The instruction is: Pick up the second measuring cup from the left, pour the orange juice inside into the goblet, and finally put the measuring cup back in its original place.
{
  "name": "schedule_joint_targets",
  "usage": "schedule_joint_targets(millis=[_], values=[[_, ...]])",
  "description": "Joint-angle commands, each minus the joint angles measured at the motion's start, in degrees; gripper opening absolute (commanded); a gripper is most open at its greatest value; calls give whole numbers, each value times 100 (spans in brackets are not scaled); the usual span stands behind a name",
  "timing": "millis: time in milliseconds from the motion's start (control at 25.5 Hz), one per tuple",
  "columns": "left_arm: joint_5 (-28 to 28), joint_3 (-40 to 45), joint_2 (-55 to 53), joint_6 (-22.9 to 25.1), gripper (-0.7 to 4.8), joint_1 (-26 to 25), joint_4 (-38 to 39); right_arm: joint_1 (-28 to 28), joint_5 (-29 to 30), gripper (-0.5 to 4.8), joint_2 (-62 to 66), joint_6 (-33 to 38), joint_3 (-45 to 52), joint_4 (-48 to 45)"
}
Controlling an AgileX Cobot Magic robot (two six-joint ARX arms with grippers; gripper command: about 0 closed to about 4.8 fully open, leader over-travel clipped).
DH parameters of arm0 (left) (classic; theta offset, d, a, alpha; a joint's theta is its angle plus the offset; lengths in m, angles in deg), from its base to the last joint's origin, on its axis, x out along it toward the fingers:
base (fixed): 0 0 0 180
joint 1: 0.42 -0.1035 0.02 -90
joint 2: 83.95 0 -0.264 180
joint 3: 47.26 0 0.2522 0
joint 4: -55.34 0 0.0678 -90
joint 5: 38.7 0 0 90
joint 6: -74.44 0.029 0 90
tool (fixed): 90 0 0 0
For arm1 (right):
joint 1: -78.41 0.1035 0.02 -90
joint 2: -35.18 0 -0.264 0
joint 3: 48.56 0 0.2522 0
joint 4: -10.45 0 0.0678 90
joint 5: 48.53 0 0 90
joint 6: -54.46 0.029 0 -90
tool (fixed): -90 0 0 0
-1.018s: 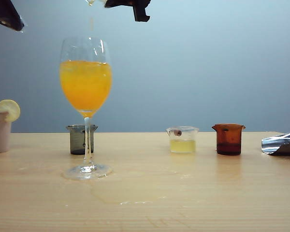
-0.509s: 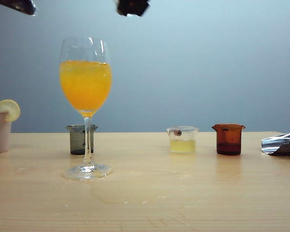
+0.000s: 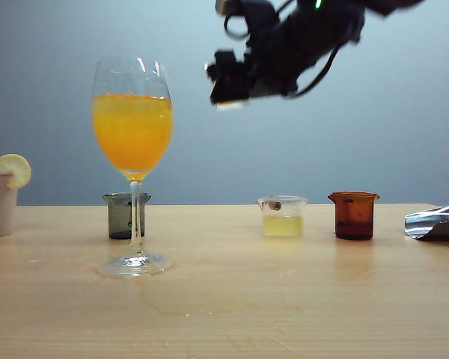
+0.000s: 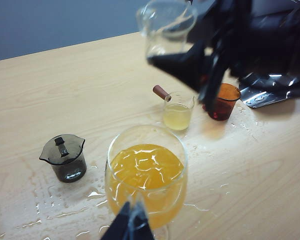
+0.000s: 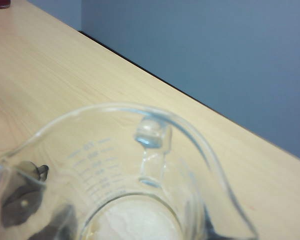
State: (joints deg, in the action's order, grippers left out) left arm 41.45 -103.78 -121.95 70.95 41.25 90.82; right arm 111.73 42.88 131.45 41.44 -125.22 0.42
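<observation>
The second measuring cup (image 4: pixel 164 26), clear and empty-looking, hangs in the air to the right of the goblet (image 3: pixel 132 127) and about level with its bowl, with my right gripper (image 4: pixel 182 60) shut on it. In the right wrist view the cup (image 5: pixel 140 165) fills the lower half of the frame, dark fingers (image 5: pixel 20 205) showing through its wall. In the exterior view that gripper (image 3: pixel 226 82) is dark, with a pale bit of the cup (image 3: pixel 230 105) under it. The goblet (image 4: pixel 146 175) stands on the table, holding the orange juice (image 3: pixel 132 131). My left gripper (image 4: pixel 131 222) is shut, above the goblet's near side.
On the wooden table stand a smoky grey cup (image 3: pixel 125 215), a clear cup of pale yellow liquid (image 3: pixel 283 217) and an amber cup (image 3: pixel 354 215). A pink cup with a lemon slice (image 3: pixel 0 198) is far left, crumpled foil (image 3: pixel 436 223) far right. Spilled drops wet the wood around the goblet's foot (image 4: pixel 65 212).
My right arm has come down and to the right, away from above the goblet, carrying the cup. The left gripper has left the exterior view's top left corner.
</observation>
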Motion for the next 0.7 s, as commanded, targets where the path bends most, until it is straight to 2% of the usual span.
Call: schedule_joint_targets(millis=[39, 196, 705], values=[[20, -33, 7, 9, -5, 2, -39, -24, 31, 111, 391, 481, 22, -601], [20, -33, 7, 9, -5, 2, -4, -24, 267, 111, 828, 562, 20, -1134], [-4, -31, 7, 9, -5, 2, 160, -96, 278, 111, 1757, 710, 13, -2096]])
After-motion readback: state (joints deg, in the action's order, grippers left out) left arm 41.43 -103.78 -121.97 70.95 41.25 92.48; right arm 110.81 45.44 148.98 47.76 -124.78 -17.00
